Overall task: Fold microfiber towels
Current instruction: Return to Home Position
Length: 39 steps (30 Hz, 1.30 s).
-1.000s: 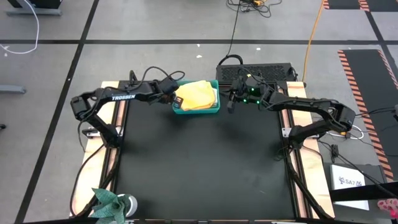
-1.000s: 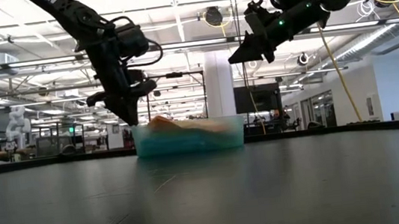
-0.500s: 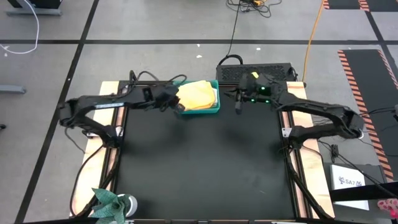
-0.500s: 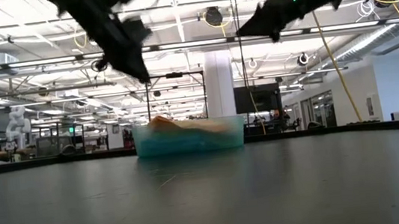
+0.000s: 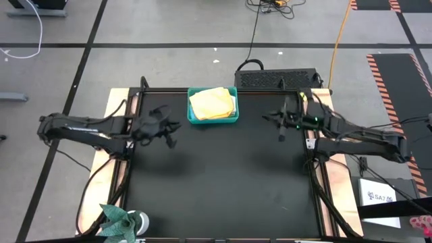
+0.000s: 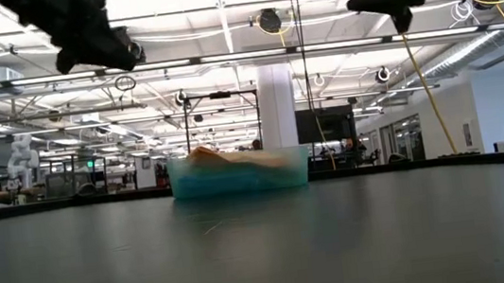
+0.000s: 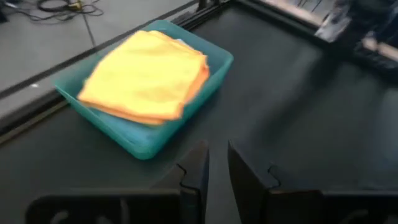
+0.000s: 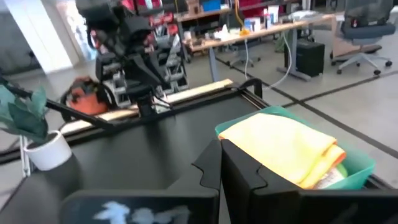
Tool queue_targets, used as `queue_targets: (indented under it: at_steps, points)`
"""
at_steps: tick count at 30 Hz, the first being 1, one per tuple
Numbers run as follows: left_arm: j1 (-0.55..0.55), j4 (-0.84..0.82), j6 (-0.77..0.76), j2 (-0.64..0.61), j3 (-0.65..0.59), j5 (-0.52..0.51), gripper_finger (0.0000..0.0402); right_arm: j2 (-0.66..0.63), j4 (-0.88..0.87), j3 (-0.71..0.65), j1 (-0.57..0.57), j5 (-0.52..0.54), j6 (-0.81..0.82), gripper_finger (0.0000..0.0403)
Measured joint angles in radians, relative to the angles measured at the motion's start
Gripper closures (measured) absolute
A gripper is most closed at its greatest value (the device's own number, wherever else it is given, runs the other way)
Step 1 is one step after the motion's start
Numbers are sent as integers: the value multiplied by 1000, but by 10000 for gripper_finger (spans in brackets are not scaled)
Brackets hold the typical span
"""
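Towels lie in a stack in the bin (image 5: 212, 121), which stands at the middle of the table's far edge. On top is the yellow towel (image 5: 212, 102), folded to a soft, thick rectangle with rounded corners and a fine matte nap. It fills nearly the whole bin. Under it, at one corner, thin edges of other cloths show in the right wrist view; I cannot tell their colours surely. The bin is rigid teal plastic, shallow, rectangular and slightly see-through in the low view.

The table (image 5: 216, 182) has a flat black matte top with pale wooden strips along both sides.

The left gripper (image 7: 216, 146) hangs over the left part of the table, well apart from the bin. Its dark fingers stand narrow with a thin gap and hold nothing. The right gripper (image 8: 221, 146) hangs near the right edge, also well apart from the bin, with its fingers pressed together and empty.

A plant (image 5: 121, 219) with teal, paper-like leaves stands in a white pot at the near left corner. A white sheet (image 5: 378, 196) beside the table carries dark print.
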Motion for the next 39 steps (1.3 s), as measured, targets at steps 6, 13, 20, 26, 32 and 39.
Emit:
queue_targets:
  at_steps: [6, 13, 20, 26, 32, 39]
  points:
    - [-165, 58, -53, -36, -44, -110, 375, -83, 36, -108, 152, 130, 38, 403]
    - [-328, 17, -107, -36, -44, -287, 395, -171, 40, -207, 231, 76, 43, 403]
    - [-365, -29, -209, -37, -72, -405, 395, -333, 129, -368, 237, -92, 72, 403]
    - [-346, 328, -170, -41, -257, -404, 398, -460, 141, -422, 221, -90, 96, 403]
    - [-293, 762, -18, -41, -448, -370, 399, -510, 121, -422, 172, -90, 86, 403]
    - [-108, 1149, 44, -41, -648, -208, 399, -504, 48, -423, 77, -114, 81, 403]
